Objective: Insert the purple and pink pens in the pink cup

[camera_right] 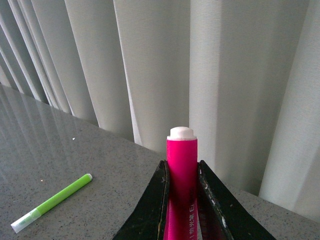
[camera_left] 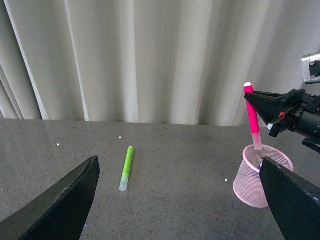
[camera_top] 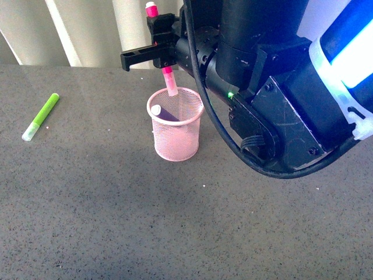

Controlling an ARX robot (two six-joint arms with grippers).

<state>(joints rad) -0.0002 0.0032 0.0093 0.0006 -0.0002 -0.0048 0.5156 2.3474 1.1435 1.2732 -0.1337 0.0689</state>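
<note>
The pink cup (camera_top: 176,124) stands on the grey table, and also shows in the left wrist view (camera_left: 252,180). The purple pen (camera_top: 166,111) leans inside it, pale cap up. My right gripper (camera_top: 162,42) is shut on the pink pen (camera_top: 168,74), held upright over the cup with its pale capped lower end just inside the rim. In the right wrist view the pink pen (camera_right: 181,185) sits clamped between the black fingers (camera_right: 156,200). In the left wrist view the pink pen (camera_left: 253,116) rises from the cup. My left gripper (camera_left: 177,197) is open and empty, high over the table left of the cup.
A lime-green marker (camera_top: 41,116) lies on the table to the left of the cup; it also shows in the left wrist view (camera_left: 126,167) and the right wrist view (camera_right: 52,202). Pale curtains hang behind the table's far edge.
</note>
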